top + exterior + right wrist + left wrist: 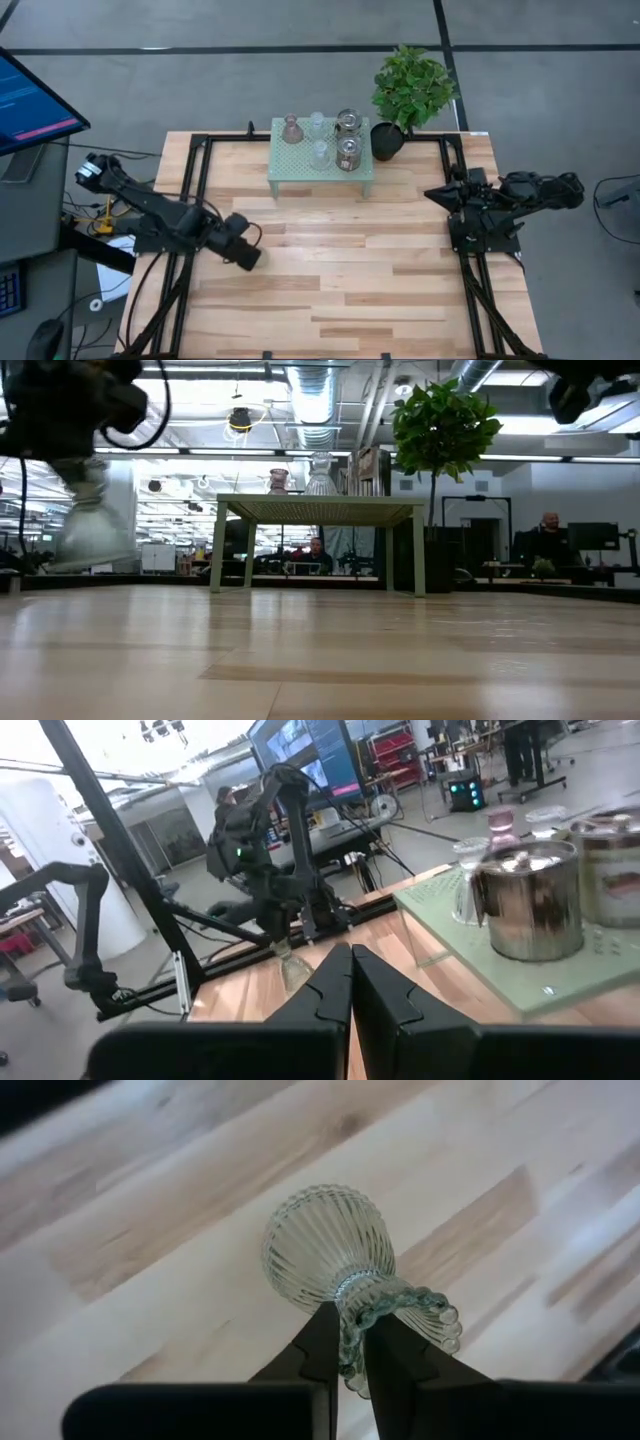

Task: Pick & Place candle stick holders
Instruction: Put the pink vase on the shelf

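My left gripper (250, 258) hangs over the table's left half and is shut on the greenish ribbed glass candle stick holder (325, 1245). The low view shows this holder (90, 525) at the left, and the right wrist view shows it far off (290, 965). A pinkish holder (291, 129), two clear ones (317, 123) (320, 153) and two silvery jar-like ones (347, 123) (348, 153) stand on the mint-green perforated stand (300, 165) at the table's far side. My right gripper (350, 970) is shut and empty at the table's right side (432, 193). My left gripper pinches the greenish holder's beaded rim (350, 1355) between its two fingers. The fingers come from above, pointing down. The holder hangs below them with its wide ribbed bell (320, 1250) downward, lifted clear of the table.
A black pot (386, 140) with a green plant (412, 85) stands right of the stand. Black frame rails (195, 190) (465, 260) run along the table's left and right sides. A monitor (30, 100) stands beyond the left edge. People sit in the room behind (318, 550).
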Available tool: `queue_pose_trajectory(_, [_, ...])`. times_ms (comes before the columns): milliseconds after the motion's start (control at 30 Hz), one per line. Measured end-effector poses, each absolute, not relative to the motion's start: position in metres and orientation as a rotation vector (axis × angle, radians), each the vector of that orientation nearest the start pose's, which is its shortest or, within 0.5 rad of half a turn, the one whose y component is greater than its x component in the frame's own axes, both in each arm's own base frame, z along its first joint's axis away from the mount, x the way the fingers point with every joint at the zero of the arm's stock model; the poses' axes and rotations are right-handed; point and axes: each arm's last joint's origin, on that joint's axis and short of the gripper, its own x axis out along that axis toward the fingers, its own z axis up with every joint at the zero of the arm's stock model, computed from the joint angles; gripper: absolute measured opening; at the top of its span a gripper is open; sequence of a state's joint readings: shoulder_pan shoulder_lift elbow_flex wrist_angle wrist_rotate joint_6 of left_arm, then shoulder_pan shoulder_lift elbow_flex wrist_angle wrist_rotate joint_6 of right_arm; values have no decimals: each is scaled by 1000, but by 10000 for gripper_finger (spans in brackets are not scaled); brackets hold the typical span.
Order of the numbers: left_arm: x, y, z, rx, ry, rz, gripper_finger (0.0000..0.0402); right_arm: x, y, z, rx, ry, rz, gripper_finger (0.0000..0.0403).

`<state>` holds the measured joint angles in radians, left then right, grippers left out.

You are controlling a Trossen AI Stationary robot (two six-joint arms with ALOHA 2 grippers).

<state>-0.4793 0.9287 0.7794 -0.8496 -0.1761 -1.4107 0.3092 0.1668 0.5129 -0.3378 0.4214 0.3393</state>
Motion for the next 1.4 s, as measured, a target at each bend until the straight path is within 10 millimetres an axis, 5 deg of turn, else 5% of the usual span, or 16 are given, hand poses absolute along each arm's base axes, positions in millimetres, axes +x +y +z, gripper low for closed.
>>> queue_pose_trajectory(367, [166,-47,296,-1133,745,505,27,36,-5,272,362,2,-244,0])
queue_pose_trajectory(700, [179,-27,348,-1177,532,520,27,47,1,252,359,85,-173,0])
queue_pose_trajectory(1133, [193,-5,419,-1136,289,526,27,68,9,238,374,-45,-55,0])
queue_pose_trajectory(1400, [181,28,426,-1073,304,689,27,76,10,222,414,-56,-71,0])
